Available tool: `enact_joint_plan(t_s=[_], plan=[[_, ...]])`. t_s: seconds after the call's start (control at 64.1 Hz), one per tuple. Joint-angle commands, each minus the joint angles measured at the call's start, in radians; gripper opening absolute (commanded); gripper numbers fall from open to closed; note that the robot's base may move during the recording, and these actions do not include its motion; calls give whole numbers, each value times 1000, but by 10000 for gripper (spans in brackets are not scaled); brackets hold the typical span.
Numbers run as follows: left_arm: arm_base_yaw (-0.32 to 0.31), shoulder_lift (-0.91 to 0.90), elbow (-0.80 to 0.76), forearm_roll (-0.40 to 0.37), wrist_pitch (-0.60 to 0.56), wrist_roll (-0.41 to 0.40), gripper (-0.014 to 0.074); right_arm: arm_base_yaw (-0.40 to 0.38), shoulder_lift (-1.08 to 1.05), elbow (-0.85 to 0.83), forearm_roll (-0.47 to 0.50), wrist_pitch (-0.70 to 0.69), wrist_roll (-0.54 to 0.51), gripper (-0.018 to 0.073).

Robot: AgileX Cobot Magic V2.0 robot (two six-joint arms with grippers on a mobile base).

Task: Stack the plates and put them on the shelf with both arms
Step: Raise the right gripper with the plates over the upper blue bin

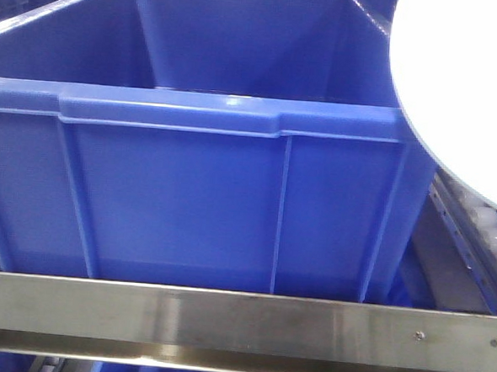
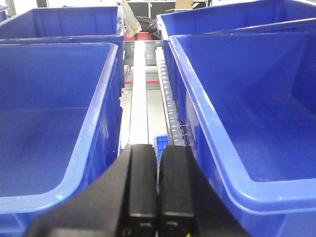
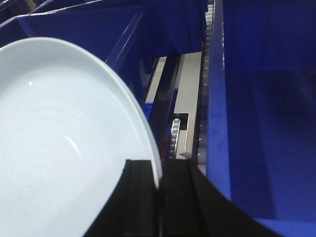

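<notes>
A pale bluish-white plate (image 3: 59, 148) fills the left of the right wrist view, held on edge. My right gripper (image 3: 159, 165) is shut on its rim, one finger on each face. In the front view the same plate (image 1: 465, 90) hangs at the upper right, over the shelf's white rollers (image 1: 491, 226). The shelf's steel front rail (image 1: 223, 324) runs across the bottom of that view. My left gripper (image 2: 157, 150) is shut with nothing between its fingers, and it points along the gap between two blue crates, over a steel track (image 2: 139, 98).
A big blue crate (image 1: 189, 191) stands on the shelf right behind the rail. In the left wrist view, blue crates flank the gripper on the left (image 2: 44, 123) and on the right (image 2: 256, 113). Another blue crate (image 3: 266, 123) borders the roller track right of the plate.
</notes>
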Motion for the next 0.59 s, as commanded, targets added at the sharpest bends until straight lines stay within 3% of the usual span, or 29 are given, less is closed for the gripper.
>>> enact_joint_plan(t_s=[0.0,0.577], plan=[[-1,11,-31,-1,-81,-2,80,-2,5,-36,6,-157,-2,41],[-1,11,-31,-1,-81,-2,80,-2,5,-36,7,-250,-2,41]])
